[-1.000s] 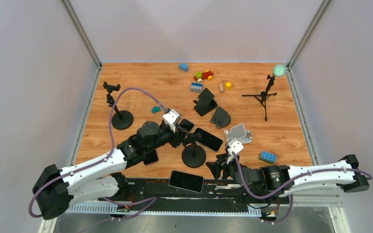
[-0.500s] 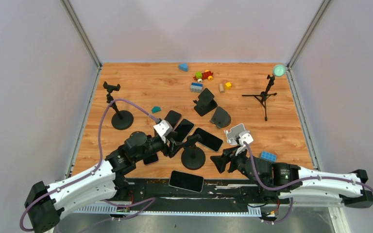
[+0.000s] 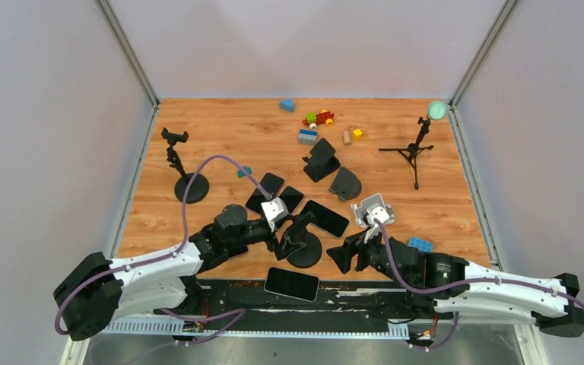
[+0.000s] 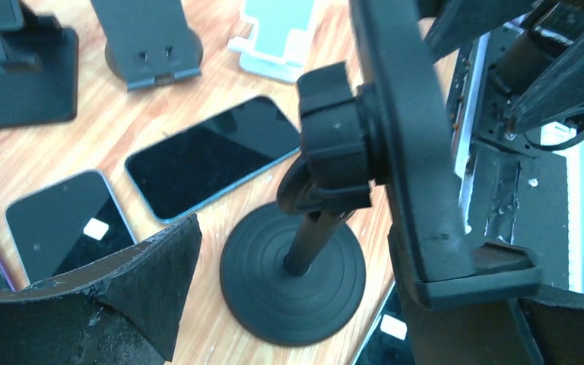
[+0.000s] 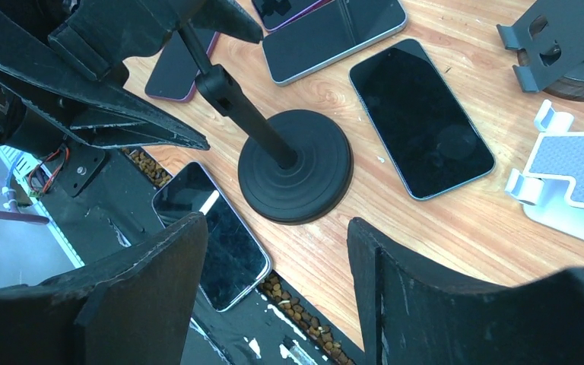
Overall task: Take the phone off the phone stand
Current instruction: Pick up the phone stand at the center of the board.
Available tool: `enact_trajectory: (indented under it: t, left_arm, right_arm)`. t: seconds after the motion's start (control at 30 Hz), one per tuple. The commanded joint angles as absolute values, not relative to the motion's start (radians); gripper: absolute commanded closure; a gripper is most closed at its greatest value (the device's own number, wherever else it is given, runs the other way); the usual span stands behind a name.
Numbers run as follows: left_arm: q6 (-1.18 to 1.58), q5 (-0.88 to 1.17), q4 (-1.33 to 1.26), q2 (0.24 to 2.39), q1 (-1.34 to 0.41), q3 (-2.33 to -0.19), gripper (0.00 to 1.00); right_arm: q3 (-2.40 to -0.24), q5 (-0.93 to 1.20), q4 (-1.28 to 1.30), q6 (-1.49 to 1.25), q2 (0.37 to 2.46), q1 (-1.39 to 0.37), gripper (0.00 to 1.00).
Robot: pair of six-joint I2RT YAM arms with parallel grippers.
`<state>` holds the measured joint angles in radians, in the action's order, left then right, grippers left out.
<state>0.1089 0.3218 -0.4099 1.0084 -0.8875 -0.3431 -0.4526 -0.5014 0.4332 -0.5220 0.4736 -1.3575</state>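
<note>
The black phone stand (image 3: 304, 247) has a round base (image 4: 293, 285) and a stem (image 5: 247, 114) carrying a black cradle (image 4: 407, 144); no phone shows in the cradle. Three phones (image 3: 266, 188) (image 3: 287, 199) (image 3: 325, 218) lie flat behind the stand. Another phone (image 3: 291, 284) lies at the table's front edge. My left gripper (image 3: 285, 232) (image 4: 312, 289) is open, its fingers either side of the stand's head and stem. My right gripper (image 3: 346, 255) (image 5: 274, 236) hovers open just right of the base, holding nothing.
A white stand (image 3: 372, 209) and two black wedge stands (image 3: 322, 160) (image 3: 344, 184) sit behind. A tall clamp stand (image 3: 186, 182) is at the left, a tripod (image 3: 414, 152) at the right. Toy bricks (image 3: 315, 122) lie at the back, a blue brick (image 3: 420, 245) near my right arm.
My left gripper opened over the phones behind the stand, uncovering one lying flat there, then drew back to the stand's head. My right gripper opened wider and shifted slightly beside the base.
</note>
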Motion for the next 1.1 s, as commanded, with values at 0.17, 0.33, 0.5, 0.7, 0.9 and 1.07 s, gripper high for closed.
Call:
enact_trajectory:
  t: [0.17,0.33,0.5,0.7,0.9,1.07]
  left_arm:
    - [0.065,0.463,-0.841,1.142,-0.887,-0.298,0.1]
    - [0.08,0.516,-0.96,1.249,-0.887,-0.283,0.33]
    - [0.108,0.509,-1.08,1.3,-0.887,-0.266,0.59]
    - [0.115,0.466,-1.034,1.283,-0.887,-0.287,0.96]
    - [0.114,0.416,-0.948,1.227,-0.883,-0.325,1.0]
    - [0.093,0.346,-0.851,1.147,-0.858,-0.393,1.0]
  right_arm:
    - [-0.488,-0.493,0.431,-0.52,0.444,-1.353,0.32]
    - [-0.485,-0.494,0.432,-0.527,0.439,-1.353,0.32]
    - [-0.492,-0.496,0.44,-0.525,0.439,-1.354,0.32]
    - [-0.488,-0.507,0.451,-0.531,0.415,-1.353,0.32]
    - [-0.485,-0.52,0.462,-0.534,0.395,-1.353,0.33]
    - [-0.49,-0.527,0.473,-0.531,0.392,-1.353,0.33]
